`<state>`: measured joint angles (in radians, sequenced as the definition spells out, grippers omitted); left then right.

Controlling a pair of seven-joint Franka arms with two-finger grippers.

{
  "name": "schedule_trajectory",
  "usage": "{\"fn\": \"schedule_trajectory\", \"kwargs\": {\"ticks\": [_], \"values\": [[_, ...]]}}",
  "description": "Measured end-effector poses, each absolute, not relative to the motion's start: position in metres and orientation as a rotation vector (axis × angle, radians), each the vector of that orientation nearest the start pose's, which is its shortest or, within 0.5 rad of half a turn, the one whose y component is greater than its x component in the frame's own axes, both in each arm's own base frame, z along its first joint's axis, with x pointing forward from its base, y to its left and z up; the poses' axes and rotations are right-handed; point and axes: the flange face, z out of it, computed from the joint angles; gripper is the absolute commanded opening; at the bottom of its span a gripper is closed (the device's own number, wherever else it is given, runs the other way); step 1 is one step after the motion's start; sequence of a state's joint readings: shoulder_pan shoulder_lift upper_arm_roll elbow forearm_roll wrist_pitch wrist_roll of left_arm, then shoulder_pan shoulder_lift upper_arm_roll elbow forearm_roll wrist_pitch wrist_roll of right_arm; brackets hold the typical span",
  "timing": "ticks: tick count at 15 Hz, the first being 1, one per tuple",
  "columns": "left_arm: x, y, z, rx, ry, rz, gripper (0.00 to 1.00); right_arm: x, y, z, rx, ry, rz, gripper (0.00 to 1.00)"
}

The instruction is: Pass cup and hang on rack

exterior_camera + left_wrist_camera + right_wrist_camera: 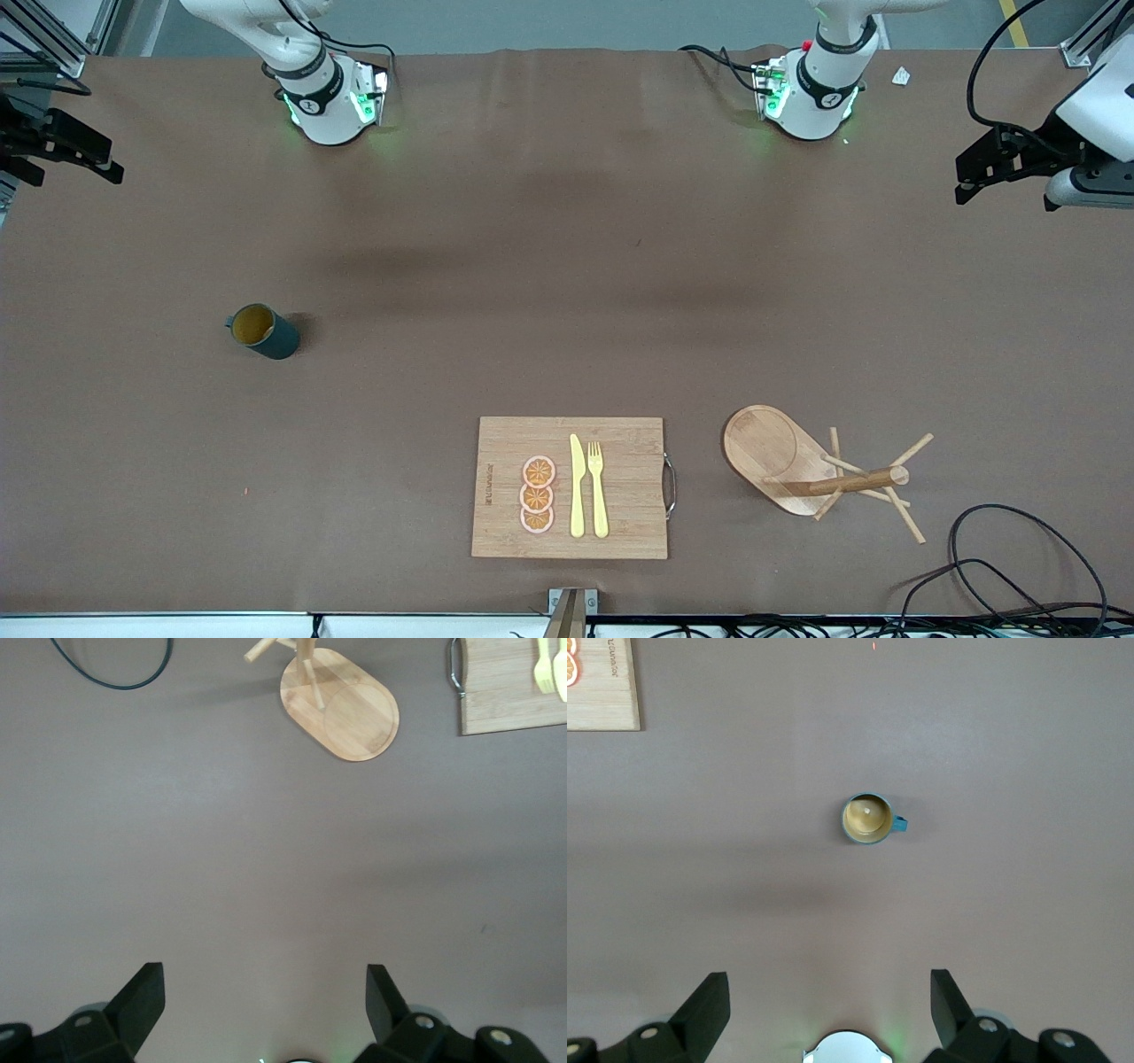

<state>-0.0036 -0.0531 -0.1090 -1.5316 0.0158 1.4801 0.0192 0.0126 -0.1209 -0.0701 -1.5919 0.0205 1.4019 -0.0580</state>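
Waiting wide: both claws, left claw [266, 1005], right claw [830, 1005], tips in view.

This is a robotics lab or test bench, not a home. Two white robot arm bases [323, 97] are bolted to a wide table [532, 266] under a plain brown cover. Aluminium frame rails [53, 35] stand at the corners, loose black cables [1019, 567] trail along the edge, and the floor is bare grey.
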Motion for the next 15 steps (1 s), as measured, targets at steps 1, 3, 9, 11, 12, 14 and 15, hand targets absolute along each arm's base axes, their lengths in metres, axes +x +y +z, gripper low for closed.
{"fn": "schedule_trajectory", "kwargs": {"ticks": [1, 3, 9, 11, 12, 14, 15], "values": [[0.525, -0.060, 0.664, -3.118, 0.204, -0.004, 1.00, 0.497, -0.029, 0.664, -3.107, -0.006, 0.105, 1.00], [0.525, -0.061, 0.664, -3.123, 0.206, -0.005, 1.00, 0.497, -0.029, 0.664, -3.107, -0.006, 0.105, 1.00], [0.525, -0.061, 0.666, -3.124, 0.206, -0.012, 1.00, 0.497, -0.026, 0.665, -3.108, -0.015, 0.104, 1.00], [0.525, -0.061, 0.666, -3.124, 0.206, -0.012, 1.00, 0.498, -0.026, 0.666, -3.108, -0.016, 0.097, 1.00], [0.525, -0.061, 0.666, -3.123, 0.206, -0.007, 1.00, 0.498, -0.026, 0.666, -3.109, -0.014, 0.093, 1.00], [0.524, -0.061, 0.665, -3.123, 0.208, 0.011, 1.00, 0.502, -0.029, 0.662, -3.109, -0.004, 0.098, 1.00], [0.524, -0.062, 0.664, -3.123, 0.210, 0.014, 1.00, 0.507, -0.031, 0.656, -3.109, 0.002, 0.106, 1.00]]}}
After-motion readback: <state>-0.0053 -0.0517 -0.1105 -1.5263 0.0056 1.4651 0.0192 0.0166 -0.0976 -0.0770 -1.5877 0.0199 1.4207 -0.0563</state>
